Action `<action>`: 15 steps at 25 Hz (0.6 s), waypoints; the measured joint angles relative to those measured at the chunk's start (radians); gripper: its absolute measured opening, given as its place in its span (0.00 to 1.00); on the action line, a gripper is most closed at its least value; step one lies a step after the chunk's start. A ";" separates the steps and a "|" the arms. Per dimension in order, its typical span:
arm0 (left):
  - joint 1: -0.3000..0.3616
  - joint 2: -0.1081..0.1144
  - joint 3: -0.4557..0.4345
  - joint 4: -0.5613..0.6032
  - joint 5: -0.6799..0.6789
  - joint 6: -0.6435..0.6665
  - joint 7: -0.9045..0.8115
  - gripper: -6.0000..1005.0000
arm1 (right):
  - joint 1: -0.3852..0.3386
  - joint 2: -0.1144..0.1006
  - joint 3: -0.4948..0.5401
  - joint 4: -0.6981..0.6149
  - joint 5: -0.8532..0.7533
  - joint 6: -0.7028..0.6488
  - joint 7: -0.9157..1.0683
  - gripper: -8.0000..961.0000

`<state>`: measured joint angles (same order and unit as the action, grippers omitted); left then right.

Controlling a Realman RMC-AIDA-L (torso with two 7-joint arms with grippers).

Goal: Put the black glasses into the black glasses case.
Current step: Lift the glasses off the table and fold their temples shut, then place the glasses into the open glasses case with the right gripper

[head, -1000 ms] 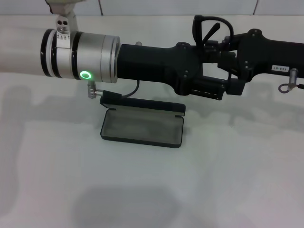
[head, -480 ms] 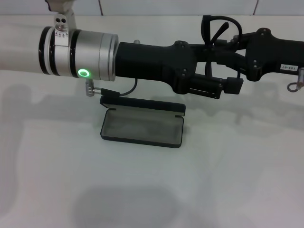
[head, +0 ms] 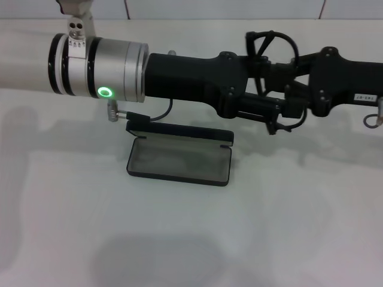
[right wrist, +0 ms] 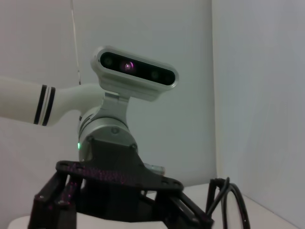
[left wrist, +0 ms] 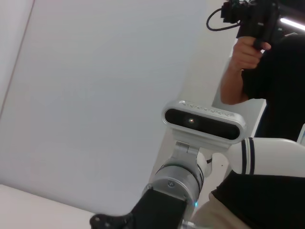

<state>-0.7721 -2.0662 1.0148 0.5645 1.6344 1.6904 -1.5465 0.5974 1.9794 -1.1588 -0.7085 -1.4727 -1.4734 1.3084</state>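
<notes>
The black glasses [head: 268,48] are hanging in the air above and to the right of the open black glasses case [head: 179,156], which is lying on the white table [head: 191,239]. The left gripper [head: 272,98] and right gripper [head: 287,84] are meeting around the glasses; the right one holds them, the left one's jaws are open.

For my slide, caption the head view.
The right hand holds black glasses above the open case.

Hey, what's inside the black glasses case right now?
Nothing visible: the open black glasses case shows bare grey lining. The black glasses are up between the two end effectors.
</notes>
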 joint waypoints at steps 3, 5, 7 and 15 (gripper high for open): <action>0.006 0.000 -0.001 0.000 -0.001 0.000 -0.001 0.85 | -0.023 -0.003 0.016 -0.021 0.000 0.009 -0.004 0.12; 0.007 0.000 -0.002 0.000 -0.002 0.010 -0.001 0.85 | -0.046 -0.001 0.037 -0.045 0.000 0.015 -0.009 0.12; 0.008 0.002 -0.002 0.000 -0.003 0.035 -0.001 0.85 | -0.064 0.001 0.052 -0.063 0.000 0.030 -0.013 0.13; 0.075 0.026 -0.005 0.080 0.083 -0.038 0.001 0.85 | -0.117 0.015 0.095 -0.117 0.000 0.074 -0.018 0.13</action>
<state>-0.6969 -2.0401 1.0100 0.6447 1.7171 1.6528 -1.5452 0.4801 1.9942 -1.0641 -0.8254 -1.4730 -1.3997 1.2900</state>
